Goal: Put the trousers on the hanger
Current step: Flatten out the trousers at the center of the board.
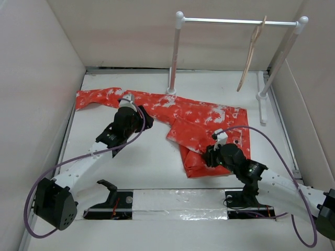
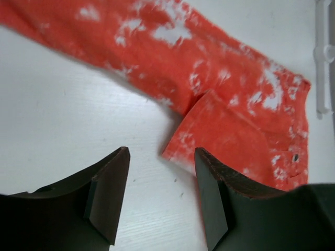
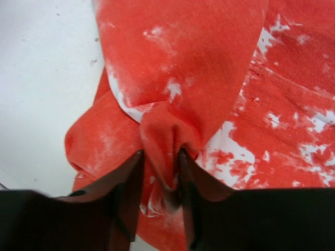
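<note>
jaws on my right side are clenched on a bunched-up fold of the trousers [image 1: 199,123], the cloth pinched into a ridge between them and spilling out on both sides. jaws on my left are released, standing apart with nothing between them, hovering just on the near side of the long leg that runs off to the left of the white rail [image 1: 225,21]. the trousers lie flat on the surface [image 1: 141,167] on the near side of the rail, one leg stretched past its left post, the other part folded back on itself below its middle, where my right jaws have hold. the hanger [image 1: 251,55] hangs by its hook from the rail close to the right post, tilted, well apart from the cloth. i judge this to be the gathering step: one grip made, the second not yet taken, nothing lifted. the next move, as i see it, calls for my left jaws to move to the left corner of the folded-back part and clamp, so that the cloth can be raised between both arms and carried toward the right end of the rail. the risk is the loose leg dragging or catching on the left post.
</note>
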